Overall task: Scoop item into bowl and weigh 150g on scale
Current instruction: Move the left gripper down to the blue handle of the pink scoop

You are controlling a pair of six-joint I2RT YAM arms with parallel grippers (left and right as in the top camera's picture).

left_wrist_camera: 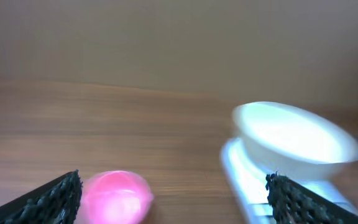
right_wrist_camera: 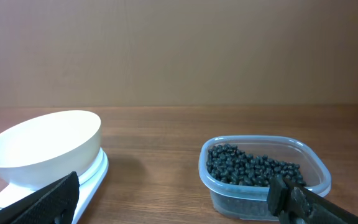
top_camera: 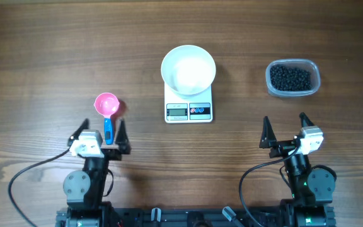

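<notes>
Glossy black beads [top_camera: 290,78] all lay in the clear plastic tub [top_camera: 316,68] at two o'clock; the round white bowl [top_camera: 188,68] atop the square white scale [top_camera: 188,104] sat empty; left gripper [top_camera: 103,126] and right gripper [top_camera: 284,120] gaped wide, holding nothing.

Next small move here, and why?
Probably lower the left hand and close on the scoop by its blue handle: it lies between the open fingers, the bowl sits empty on the scale, and the beans are all in their tub.
</notes>
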